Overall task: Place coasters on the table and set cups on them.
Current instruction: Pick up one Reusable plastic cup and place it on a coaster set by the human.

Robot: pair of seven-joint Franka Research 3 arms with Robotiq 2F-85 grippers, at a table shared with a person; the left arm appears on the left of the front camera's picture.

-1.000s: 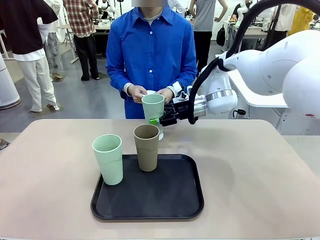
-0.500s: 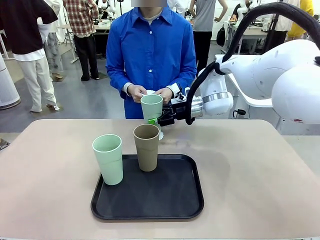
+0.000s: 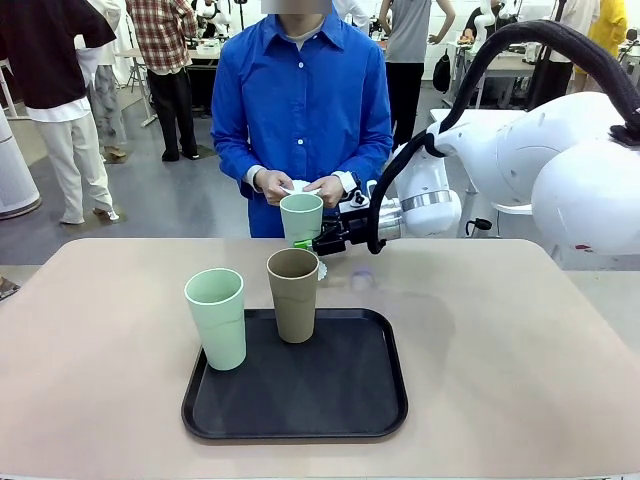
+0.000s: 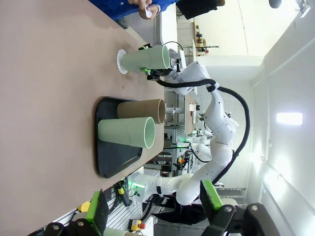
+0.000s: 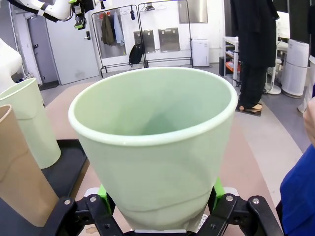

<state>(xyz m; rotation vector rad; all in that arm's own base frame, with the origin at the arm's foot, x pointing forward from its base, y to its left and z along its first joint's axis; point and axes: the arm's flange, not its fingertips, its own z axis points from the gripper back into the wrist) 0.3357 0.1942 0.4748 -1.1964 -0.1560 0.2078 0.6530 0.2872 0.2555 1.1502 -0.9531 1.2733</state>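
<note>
Pinching a mint cup over the tan table, right jaws; left jaws spread.

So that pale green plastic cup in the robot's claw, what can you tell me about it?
The pale mint green plastic tumbler is tall, tapered, matte and handleless, and the right wrist view shows it empty. It stands upright beyond the black tray, near the far edge of the beige table. The right gripper is shut on its lower part, with green pads on opposite sides. Its base is at a white lace-edged paper doily; whether it rests on it is unclear.
</note>
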